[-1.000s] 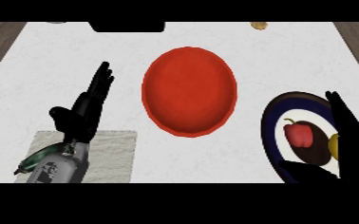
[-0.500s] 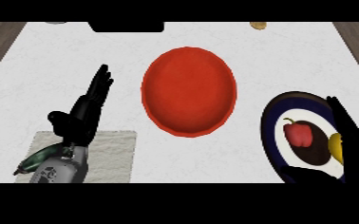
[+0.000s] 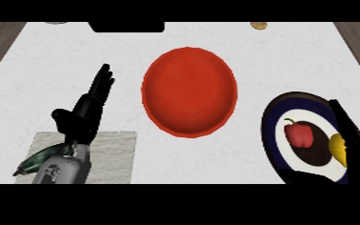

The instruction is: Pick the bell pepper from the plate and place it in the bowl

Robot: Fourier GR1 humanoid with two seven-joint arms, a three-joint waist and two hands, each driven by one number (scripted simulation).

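At lower right, the red bell pepper (image 3: pixel 300 134) was seen on the dark-rimmed white plate (image 3: pixel 269 128), ungrasped. Right hand (image 3: pixel 346 129) fingers extended beside it; left hand (image 3: pixel 85 110) rested open. Risk: yellow item (image 3: pixel 338 148) could be knocked off during grasp.

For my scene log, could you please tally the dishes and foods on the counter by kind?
Red round bowl: 1
Dark-rimmed white plate: 1
Red bell pepper: 1
Yellow food piece on the plate: 1
Dark green vegetable on the mat: 1
Total: at least 5
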